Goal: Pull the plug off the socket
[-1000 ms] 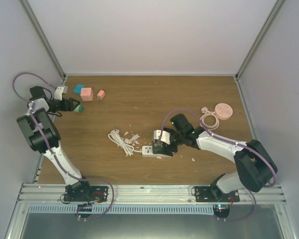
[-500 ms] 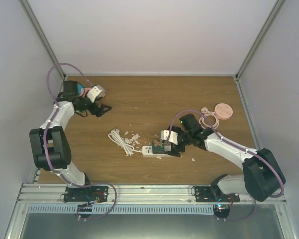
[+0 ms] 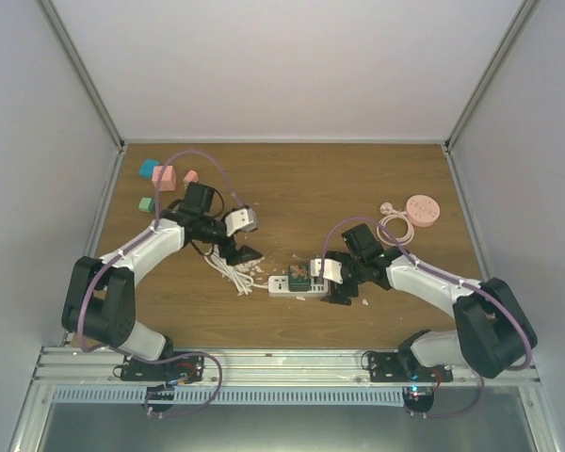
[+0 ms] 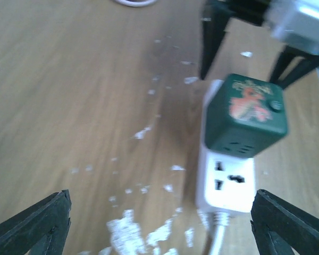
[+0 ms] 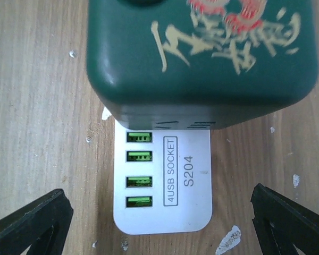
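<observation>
A dark green cube plug (image 3: 298,275) with red and gold print sits plugged into a white power strip socket (image 3: 284,287) on the wooden table. My left gripper (image 3: 249,254) is open and empty, just left of the strip. In the left wrist view the plug (image 4: 247,114) and the strip (image 4: 226,180) lie ahead of my gripper (image 4: 159,228), right of centre. My right gripper (image 3: 333,283) is open and empty at the strip's right end. In the right wrist view my gripper (image 5: 159,223) straddles the strip's USB end (image 5: 162,180), with the plug (image 5: 202,58) just beyond.
The strip's white coiled cable (image 3: 228,266) lies left of it, among white crumbs (image 3: 256,259). A pink round device (image 3: 422,209) with a pink cable (image 3: 394,228) sits at the back right. Coloured blocks (image 3: 165,177) sit at the back left.
My left arm has swung from the back left corner to the table's middle, beside the strip. My right gripper has drawn back off the plug to the strip's right end.
</observation>
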Controlling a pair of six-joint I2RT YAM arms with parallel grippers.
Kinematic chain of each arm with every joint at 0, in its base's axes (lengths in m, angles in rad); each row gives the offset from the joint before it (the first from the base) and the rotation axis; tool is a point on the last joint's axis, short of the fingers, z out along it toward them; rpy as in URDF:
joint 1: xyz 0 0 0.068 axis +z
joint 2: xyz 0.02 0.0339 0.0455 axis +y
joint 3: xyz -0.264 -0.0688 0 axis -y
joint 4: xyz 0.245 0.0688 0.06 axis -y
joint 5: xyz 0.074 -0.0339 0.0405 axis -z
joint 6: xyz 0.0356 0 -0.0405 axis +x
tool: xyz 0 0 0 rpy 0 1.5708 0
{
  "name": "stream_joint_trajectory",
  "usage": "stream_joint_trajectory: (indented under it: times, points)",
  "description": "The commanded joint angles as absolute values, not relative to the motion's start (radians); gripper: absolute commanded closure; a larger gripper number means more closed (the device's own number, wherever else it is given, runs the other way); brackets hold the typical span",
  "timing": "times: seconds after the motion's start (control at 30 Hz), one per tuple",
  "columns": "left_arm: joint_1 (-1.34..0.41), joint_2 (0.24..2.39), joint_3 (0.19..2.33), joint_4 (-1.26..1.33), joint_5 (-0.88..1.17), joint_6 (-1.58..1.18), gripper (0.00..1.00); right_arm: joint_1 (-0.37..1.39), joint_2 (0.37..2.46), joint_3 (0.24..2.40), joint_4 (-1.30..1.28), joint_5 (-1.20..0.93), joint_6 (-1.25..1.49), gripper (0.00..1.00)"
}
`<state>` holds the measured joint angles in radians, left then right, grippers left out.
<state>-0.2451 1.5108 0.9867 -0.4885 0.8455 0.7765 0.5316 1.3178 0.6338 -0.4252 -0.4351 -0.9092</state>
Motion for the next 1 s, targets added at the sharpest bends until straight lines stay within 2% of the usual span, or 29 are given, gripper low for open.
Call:
stream_joint_trajectory:
  times: [0.0, 0.2, 0.53, 0.97]
  points:
    - [-0.321, 1.450, 0.899, -0.386, 0.866, 0.807, 0.08, 0.525, 1.375, 0.627, -0.383, -0.407, -0.912, 0.08]
    - [-0.429, 1.418, 0.805, -0.293, 0.816, 0.802, 0.09, 0.525, 1.443, 0.649, -0.360, -0.434, -0.902, 0.18]
    - [-0.568, 1.438, 0.737, -0.150, 0.765, 0.748, 0.09, 0.525, 1.444, 0.640, -0.332, -0.451, -0.882, 0.35]
    - [-0.704, 1.498, 0.742, -0.074, 0.676, 0.701, 0.11, 0.525, 1.433, 0.626, -0.316, -0.454, -0.877, 0.46]
